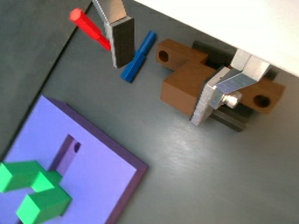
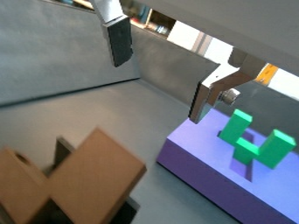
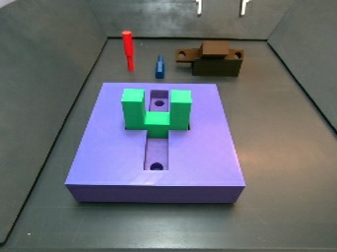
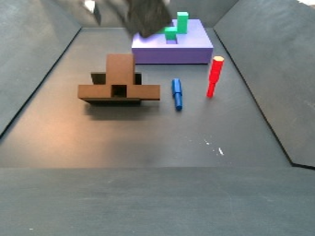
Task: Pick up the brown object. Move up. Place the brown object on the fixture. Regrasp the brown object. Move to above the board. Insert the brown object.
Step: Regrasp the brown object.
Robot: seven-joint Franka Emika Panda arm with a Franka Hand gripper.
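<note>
The brown object [image 1: 176, 56] rests across the dark fixture [image 1: 205, 49], its end with a round hole toward the blue strip. Both side views show it on the fixture [image 3: 219, 69], with the brown object [image 3: 211, 51] at the back right and again [image 4: 94, 91] at the centre left. My gripper [image 1: 162, 89] hangs open well above it with nothing between the pads; only its fingertips [image 3: 200, 8] reach into a side view's top edge. The purple board [image 3: 198, 148] with its green block [image 3: 156, 108] lies apart from the fixture, also seen in both wrist views as the board [image 1: 82, 149] [image 2: 198, 166].
A red peg [image 3: 129, 47] stands upright and a blue strip [image 3: 160, 67] lies flat between the peg and the fixture. Both also appear as the red peg [image 4: 215, 76] and blue strip [image 4: 178, 94]. Grey bin walls enclose the floor.
</note>
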